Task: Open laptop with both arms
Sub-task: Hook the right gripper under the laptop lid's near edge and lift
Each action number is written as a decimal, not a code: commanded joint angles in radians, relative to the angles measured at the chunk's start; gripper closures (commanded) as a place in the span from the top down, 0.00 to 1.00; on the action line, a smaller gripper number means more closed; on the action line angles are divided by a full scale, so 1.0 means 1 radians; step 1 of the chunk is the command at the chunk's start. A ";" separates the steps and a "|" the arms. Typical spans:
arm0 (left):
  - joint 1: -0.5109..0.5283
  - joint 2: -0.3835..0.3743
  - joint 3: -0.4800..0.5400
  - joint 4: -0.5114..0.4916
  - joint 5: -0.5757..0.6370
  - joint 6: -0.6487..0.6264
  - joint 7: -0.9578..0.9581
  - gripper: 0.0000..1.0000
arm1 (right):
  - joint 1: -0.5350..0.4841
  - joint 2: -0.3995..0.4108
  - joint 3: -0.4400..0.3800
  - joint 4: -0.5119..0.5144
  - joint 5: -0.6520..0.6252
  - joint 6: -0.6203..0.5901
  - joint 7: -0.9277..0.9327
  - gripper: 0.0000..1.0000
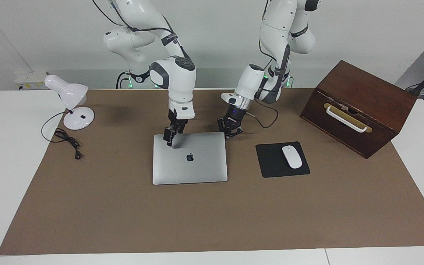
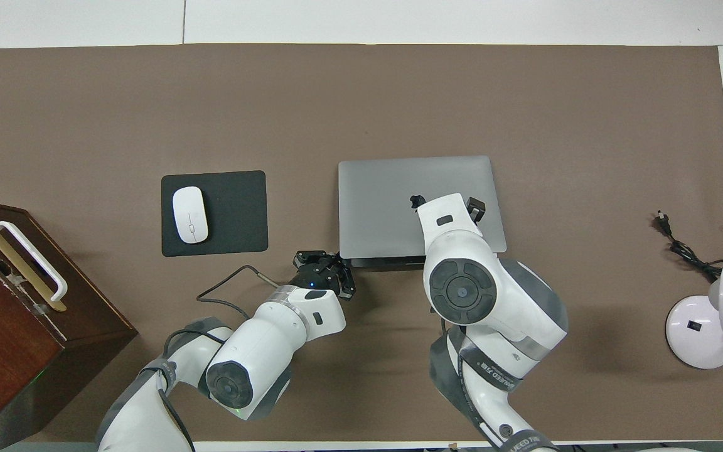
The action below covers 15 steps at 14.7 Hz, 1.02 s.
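While the left claw [image 1: 230, 131], tips together, sits at the robot-side corner of the mid-surface [image 1: 123, 213] laptop [image 1: 190, 163], that edge runs nine-to-three, off toward its two o'clock overhead. The right claw [image 1: 170, 139], open but how wide unreadable, is already over that edge.

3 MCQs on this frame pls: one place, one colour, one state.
1. What does the mouse lie on?
A. the laptop
B. the black mouse pad
C. the wooden box

2. What colour is the lamp?
A. white
B. red
C. black

3. How is the laptop?
A. wide open, screen upright
B. lid almost flat, raised only slightly at the edge nearest the robots
C. upside down

Answers:
1 B, it sits on the pad, toward the left arm's end.
2 A, shade and base are white.
3 B, the logo faces up, with a dark gap under the near edge in the overhead view.
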State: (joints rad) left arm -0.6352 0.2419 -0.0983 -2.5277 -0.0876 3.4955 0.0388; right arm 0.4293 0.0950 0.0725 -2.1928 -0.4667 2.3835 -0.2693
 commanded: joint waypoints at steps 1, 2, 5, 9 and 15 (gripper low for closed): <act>0.002 0.030 0.002 0.027 0.014 0.010 0.010 0.00 | -0.046 0.061 -0.007 0.088 -0.047 0.046 -0.016 1.00; 0.002 0.037 0.002 0.027 0.014 0.010 0.010 0.00 | -0.049 0.061 -0.007 0.091 -0.047 0.046 -0.016 1.00; 0.000 0.042 0.002 0.029 0.012 0.010 0.010 0.00 | -0.055 0.061 -0.007 0.091 -0.047 0.048 -0.016 1.00; 0.000 0.043 0.002 0.029 0.012 0.010 0.010 0.00 | -0.057 0.071 -0.007 0.125 -0.047 0.040 -0.018 1.00; -0.001 0.050 0.002 0.029 0.012 0.010 0.010 0.00 | -0.102 0.100 -0.007 0.222 -0.037 0.005 -0.080 1.00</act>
State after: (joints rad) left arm -0.6354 0.2561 -0.0993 -2.5172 -0.0871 3.4957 0.0391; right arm 0.3497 0.1536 0.0646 -2.0267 -0.4875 2.3780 -0.3257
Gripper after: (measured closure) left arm 0.991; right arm 0.000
